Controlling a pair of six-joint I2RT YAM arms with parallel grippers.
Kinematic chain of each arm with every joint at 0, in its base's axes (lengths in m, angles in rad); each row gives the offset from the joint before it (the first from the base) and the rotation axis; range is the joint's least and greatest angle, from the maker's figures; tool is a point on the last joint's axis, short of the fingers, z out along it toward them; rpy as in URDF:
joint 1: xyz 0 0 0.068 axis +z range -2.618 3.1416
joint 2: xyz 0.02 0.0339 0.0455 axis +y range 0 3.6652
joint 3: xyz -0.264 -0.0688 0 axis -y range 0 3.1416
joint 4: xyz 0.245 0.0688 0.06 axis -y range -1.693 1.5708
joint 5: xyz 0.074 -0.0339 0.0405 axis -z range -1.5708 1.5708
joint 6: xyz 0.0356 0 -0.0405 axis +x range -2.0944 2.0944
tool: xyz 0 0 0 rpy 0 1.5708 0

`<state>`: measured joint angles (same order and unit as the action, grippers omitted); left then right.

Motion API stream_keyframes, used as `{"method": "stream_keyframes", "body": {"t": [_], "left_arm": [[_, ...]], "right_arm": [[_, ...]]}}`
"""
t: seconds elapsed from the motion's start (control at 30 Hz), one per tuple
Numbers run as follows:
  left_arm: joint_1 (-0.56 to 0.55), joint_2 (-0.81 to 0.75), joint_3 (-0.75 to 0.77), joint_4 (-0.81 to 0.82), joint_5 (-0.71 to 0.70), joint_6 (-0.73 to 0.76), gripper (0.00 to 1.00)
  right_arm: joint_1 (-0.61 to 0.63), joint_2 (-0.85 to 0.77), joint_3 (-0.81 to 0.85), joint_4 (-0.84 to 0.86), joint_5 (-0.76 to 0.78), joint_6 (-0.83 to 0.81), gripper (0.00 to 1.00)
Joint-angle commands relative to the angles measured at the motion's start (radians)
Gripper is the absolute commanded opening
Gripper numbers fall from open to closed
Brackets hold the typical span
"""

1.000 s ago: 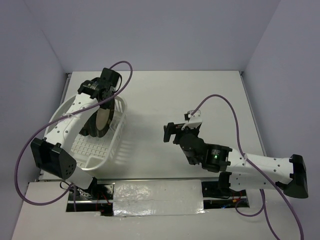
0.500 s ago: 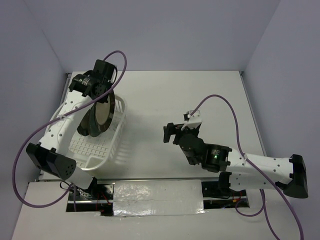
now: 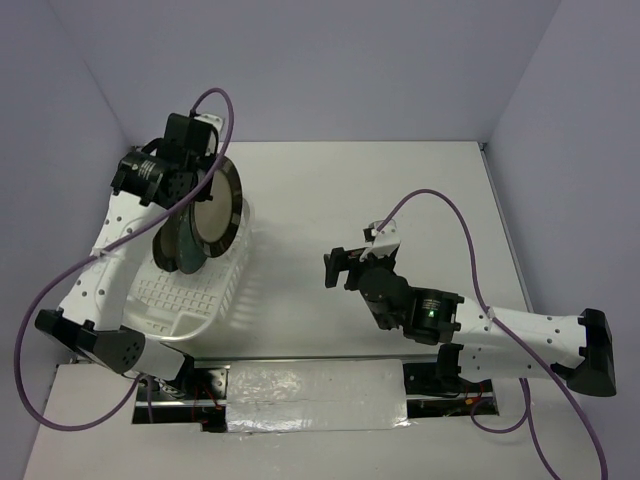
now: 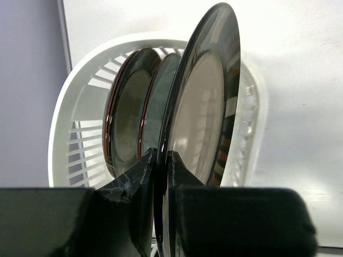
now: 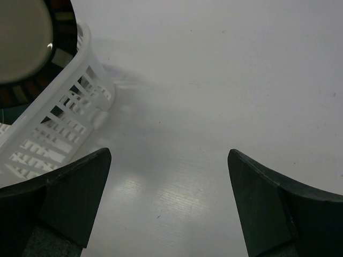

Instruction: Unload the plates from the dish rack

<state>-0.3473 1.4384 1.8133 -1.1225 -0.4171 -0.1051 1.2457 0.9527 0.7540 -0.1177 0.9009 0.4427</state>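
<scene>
Over on the left, the left gripper (image 4: 162, 160) is raised above the far end of the rack (image 3: 185, 295), its two fingers (image 4: 140, 176) pinched tight on the black rim of the beige plate (image 3: 212, 207). That plate is held on edge, tilted, with its pale centre facing right towards the middle of the table (image 3: 400, 190), and its top stands well above the white basket wall. Whether its lower edge is clear of the basket I cannot tell; the slotted wall hides it. Seen from the left wrist, two more stand upright in the rack just behind it: a dark plate (image 4: 127, 115) furthest left and a teal plate (image 4: 159, 88) between that and the held one, all three close together and roughly parallel. The rack sits at the table's left side, its grid floor bare at the near end. Well apart from it, to the right of centre, the right gripper (image 3: 335, 268) hangs well above bare white tabletop, pointing towards the rack, its fingers (image 5: 69, 198) spread wide with nothing between them.
</scene>
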Motion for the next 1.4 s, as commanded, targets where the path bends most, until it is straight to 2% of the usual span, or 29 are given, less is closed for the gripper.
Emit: {"method": "stream_keyframes", "body": {"t": [0.0, 0.13, 0.27, 0.33, 0.37, 0.4, 0.43, 0.5, 0.6, 0.63, 0.73, 0.87, 0.93, 1.1, 1.23, 1.37], "left_arm": [[-0.001, -0.065, 0.133, 0.075, 0.018, -0.068, 0.0], [-0.001, -0.085, 0.167, 0.102, 0.083, -0.107, 0.0], [-0.001, -0.11, 0.126, 0.18, 0.202, -0.128, 0.0], [-0.004, -0.146, 0.071, 0.278, 0.323, -0.183, 0.0], [-0.01, -0.163, -0.027, 0.399, 0.46, -0.227, 0.0], [-0.013, -0.177, -0.073, 0.453, 0.462, -0.257, 0.0], [-0.019, -0.191, -0.104, 0.492, 0.533, -0.283, 0.0], [-0.061, -0.191, -0.158, 0.573, 0.532, -0.332, 0.0], [-0.079, -0.187, -0.258, 0.705, 0.648, -0.412, 0.0], [-0.085, -0.176, -0.284, 0.805, 0.719, -0.435, 0.0], [-0.186, -0.113, -0.371, 0.917, 0.704, -0.472, 0.0], [-0.271, 0.04, -0.327, 0.879, 0.655, -0.41, 0.0], [-0.282, 0.071, -0.385, 0.915, 0.655, -0.412, 0.0], [-0.277, 0.095, -0.561, 1.081, 0.643, -0.42, 0.0], [-0.274, 0.169, -0.575, 1.127, 0.719, -0.398, 0.0], [-0.248, 0.2, -0.626, 1.249, 0.822, -0.419, 0.0]], "right_arm": [[0.003, -0.009, 0.034, 0.042, 0.004, -0.021, 0.97], [0.001, -0.003, 0.045, 0.027, 0.007, -0.012, 0.97], [0.001, -0.015, 0.051, -0.008, 0.036, 0.017, 0.98], [0.001, -0.047, 0.044, -0.002, 0.035, 0.011, 0.98], [0.001, -0.064, 0.036, 0.004, 0.041, 0.016, 0.99], [0.001, -0.08, 0.027, 0.01, 0.049, 0.014, 0.99], [0.001, -0.122, 0.006, 0.015, 0.056, 0.019, 0.99], [0.001, -0.173, -0.019, 0.019, 0.091, 0.037, 1.0], [0.001, -0.299, -0.09, 0.076, 0.125, 0.044, 1.0], [0.0, -0.362, -0.129, 0.093, 0.128, 0.044, 1.0], [0.001, -0.454, -0.185, 0.147, 0.148, 0.03, 1.0], [0.001, -0.503, -0.209, 0.157, 0.176, 0.036, 1.0], [0.001, -0.486, -0.217, 0.176, 0.248, 0.037, 1.0], [0.001, -0.407, -0.151, 0.046, 0.299, 0.134, 1.0], [0.001, -0.394, -0.146, 0.046, 0.283, 0.128, 1.0], [0.0, -0.393, -0.176, 0.101, 0.28, 0.102, 1.0]]}}
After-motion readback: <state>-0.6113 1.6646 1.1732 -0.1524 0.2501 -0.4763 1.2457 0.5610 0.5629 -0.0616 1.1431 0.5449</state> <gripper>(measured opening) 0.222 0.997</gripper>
